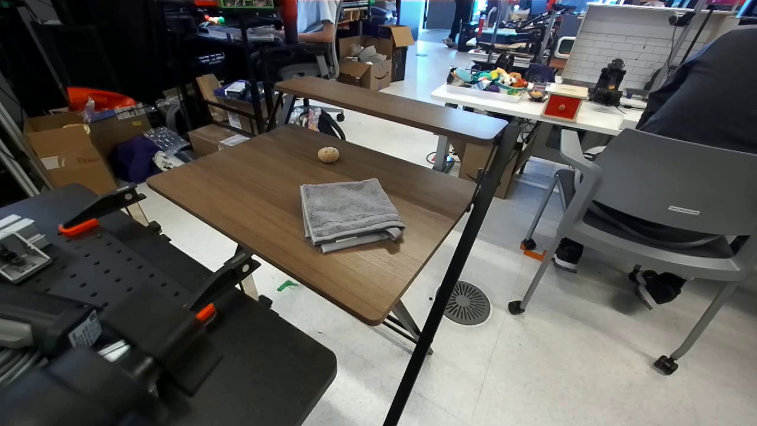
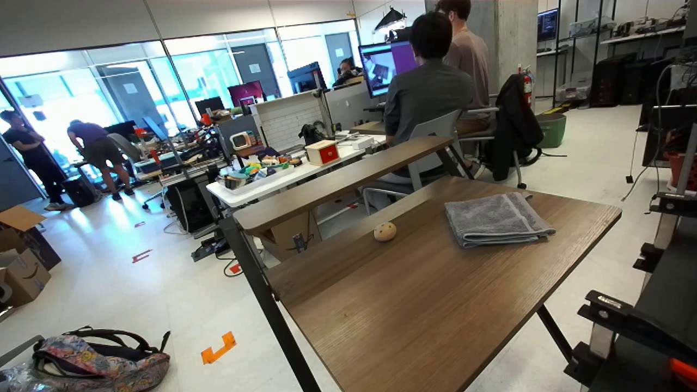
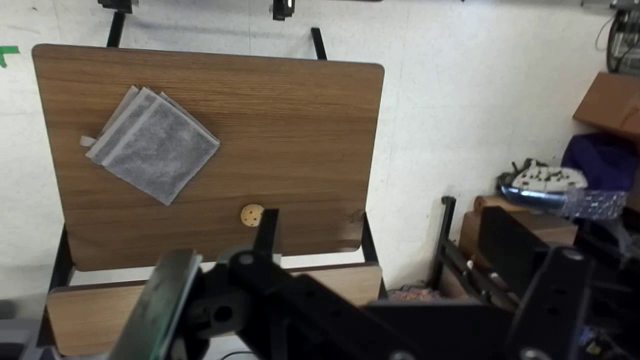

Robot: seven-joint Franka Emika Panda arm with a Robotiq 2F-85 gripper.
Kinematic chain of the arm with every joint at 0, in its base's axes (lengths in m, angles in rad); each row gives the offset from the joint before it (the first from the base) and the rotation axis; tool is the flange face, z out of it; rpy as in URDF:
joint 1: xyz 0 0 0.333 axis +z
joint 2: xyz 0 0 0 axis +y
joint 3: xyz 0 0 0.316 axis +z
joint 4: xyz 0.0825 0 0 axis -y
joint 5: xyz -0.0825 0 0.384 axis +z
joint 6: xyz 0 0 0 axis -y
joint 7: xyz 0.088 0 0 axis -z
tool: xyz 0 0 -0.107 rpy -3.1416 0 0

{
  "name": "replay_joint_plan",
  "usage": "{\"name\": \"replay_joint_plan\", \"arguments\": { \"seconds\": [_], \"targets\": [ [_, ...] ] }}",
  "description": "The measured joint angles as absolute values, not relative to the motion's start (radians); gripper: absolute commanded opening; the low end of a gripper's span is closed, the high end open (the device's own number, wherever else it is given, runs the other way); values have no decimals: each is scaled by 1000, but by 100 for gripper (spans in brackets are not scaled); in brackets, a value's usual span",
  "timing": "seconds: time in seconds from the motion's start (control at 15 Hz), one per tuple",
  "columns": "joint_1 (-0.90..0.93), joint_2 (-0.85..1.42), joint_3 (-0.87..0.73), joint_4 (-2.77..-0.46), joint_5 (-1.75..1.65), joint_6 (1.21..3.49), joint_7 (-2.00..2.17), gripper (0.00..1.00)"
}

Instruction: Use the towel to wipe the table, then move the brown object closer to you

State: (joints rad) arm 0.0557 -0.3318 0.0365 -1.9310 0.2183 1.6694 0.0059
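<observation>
The towel (image 1: 352,214), grey and folded roughly square, lies flat on the brown wood-grain table (image 1: 236,177) in an exterior view. A small tan, roundish lump with dark spots, the brown object (image 2: 385,232), rests apart from the towel, near the raised shelf. From above, the wrist view shows the towel (image 3: 157,147) left of centre and the brown object (image 3: 251,215) partly covered by a finger in front of it. My gripper (image 3: 381,212) hangs well above the tabletop, fingers wide apart with nothing between them. Neither exterior view clearly shows the gripper.
A raised shelf (image 1: 390,106) runs along one long side of the table, held by black metal legs (image 1: 455,266). Beside the opposite side stands a black perforated bench (image 1: 236,355) with clamps (image 1: 227,278). A grey chair (image 1: 662,189) with a seated person is nearby.
</observation>
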Motion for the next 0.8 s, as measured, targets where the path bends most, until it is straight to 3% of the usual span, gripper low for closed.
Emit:
{"name": "replay_joint_plan", "arguments": {
  "seconds": [0.8],
  "targets": [
    [-62,-180,11,-2343,14,2103,241,100]
  ]
}}
